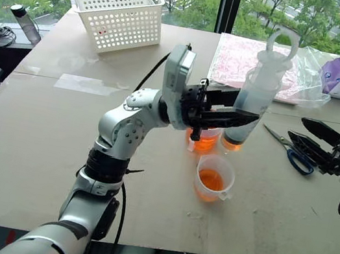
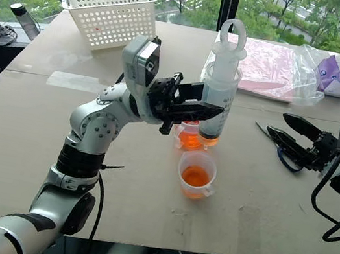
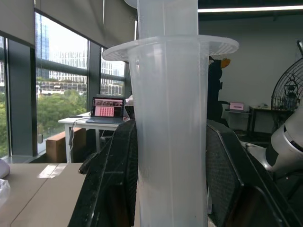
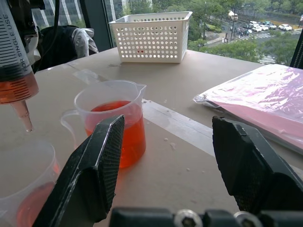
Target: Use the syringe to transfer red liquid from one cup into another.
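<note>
Transfer is mid-step: left gripper [image 1: 228,114] pinches the syringe [image 1: 256,93], part-filled with red liquid [image 4: 18,88], nozzle above and between measuring cup [image 4: 113,120] and smaller cup [image 1: 214,177]. Next, centre it over the smaller cup and press the plunger. Right gripper [image 1: 312,140] waits spread, empty.

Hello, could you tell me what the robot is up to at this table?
It is moving red liquid between two cups with a syringe. The left claw is shut on the syringe's barrel, holding it upright above the table with some red liquid in its lower end. The taller measuring cup and the smaller cup both hold red liquid. The right claw is open and empty, off to the side near the scissors.
</note>
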Controlling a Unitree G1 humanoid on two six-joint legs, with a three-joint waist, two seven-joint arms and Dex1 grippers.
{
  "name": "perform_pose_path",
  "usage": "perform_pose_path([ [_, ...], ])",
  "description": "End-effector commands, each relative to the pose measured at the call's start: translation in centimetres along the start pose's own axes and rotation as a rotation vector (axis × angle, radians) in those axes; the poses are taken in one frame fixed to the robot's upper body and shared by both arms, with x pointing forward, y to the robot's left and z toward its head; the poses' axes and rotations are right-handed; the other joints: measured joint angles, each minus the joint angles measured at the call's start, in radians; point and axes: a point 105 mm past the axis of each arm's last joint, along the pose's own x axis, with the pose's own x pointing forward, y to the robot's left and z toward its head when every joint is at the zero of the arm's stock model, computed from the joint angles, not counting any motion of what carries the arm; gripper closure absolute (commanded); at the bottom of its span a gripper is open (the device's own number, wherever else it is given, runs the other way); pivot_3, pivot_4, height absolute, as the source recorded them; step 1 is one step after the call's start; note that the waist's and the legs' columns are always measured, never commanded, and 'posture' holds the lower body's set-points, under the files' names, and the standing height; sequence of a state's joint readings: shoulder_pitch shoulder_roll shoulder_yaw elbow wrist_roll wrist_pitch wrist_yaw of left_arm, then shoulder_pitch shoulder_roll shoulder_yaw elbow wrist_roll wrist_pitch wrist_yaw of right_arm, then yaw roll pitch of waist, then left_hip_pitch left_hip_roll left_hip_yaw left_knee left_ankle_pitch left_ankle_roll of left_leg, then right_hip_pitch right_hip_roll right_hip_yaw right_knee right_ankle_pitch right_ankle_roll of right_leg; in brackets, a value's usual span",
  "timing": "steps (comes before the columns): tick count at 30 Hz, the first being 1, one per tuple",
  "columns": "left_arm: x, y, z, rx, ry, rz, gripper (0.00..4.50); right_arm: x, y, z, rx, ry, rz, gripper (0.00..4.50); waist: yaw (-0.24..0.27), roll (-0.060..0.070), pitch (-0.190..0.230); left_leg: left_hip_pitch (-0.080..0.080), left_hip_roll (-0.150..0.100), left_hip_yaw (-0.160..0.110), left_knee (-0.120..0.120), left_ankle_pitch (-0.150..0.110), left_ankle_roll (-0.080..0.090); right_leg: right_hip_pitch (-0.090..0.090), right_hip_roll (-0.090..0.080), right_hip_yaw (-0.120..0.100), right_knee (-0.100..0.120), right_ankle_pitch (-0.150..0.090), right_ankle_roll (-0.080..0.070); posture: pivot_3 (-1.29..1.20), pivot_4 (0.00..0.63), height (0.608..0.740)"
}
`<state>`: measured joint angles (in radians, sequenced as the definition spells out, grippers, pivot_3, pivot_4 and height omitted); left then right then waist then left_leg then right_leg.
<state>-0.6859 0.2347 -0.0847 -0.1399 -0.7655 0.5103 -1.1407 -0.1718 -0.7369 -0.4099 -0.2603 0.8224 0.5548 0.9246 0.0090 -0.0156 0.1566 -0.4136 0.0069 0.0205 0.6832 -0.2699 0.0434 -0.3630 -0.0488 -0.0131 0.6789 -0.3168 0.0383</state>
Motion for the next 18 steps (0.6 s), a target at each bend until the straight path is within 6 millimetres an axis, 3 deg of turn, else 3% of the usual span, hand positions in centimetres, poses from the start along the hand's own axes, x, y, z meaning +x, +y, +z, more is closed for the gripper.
perform_pose_path([
  [1,0.4,-0.9,-0.4,0.044,0.025,-0.041,3.1,-0.6,0.4,2.6,-0.057,-0.069,0.009,1.37,0.003,0.0,0.0,0.0,0.0,0.0,0.0,0.0,0.0,0.0,0.0,0.0,0.0,0.0,0.0,0.0,0.15,0.74],
  [9,0.3,-1.2,-2.5,-0.011,0.051,-0.07,3.1,0.6,2.8,8.4,0.059,-0.298,0.122,1.37,0.003,0.0,0.0,0.0,0.0,-0.001,0.0,0.0,0.0,0.0,0.0,-0.001,0.0,0.0,0.0,0.0,0.15,0.74],
  [18,-0.2,-1.0,-4.2,0.005,0.1,-0.078,3.1,0.9,7.6,9.9,0.075,-0.24,0.292,1.37,0.005,0.0,0.0,-0.001,0.0,-0.001,0.0,0.0,0.001,0.0,0.0,-0.001,-0.001,0.0,0.0,0.0,0.15,0.74],
])
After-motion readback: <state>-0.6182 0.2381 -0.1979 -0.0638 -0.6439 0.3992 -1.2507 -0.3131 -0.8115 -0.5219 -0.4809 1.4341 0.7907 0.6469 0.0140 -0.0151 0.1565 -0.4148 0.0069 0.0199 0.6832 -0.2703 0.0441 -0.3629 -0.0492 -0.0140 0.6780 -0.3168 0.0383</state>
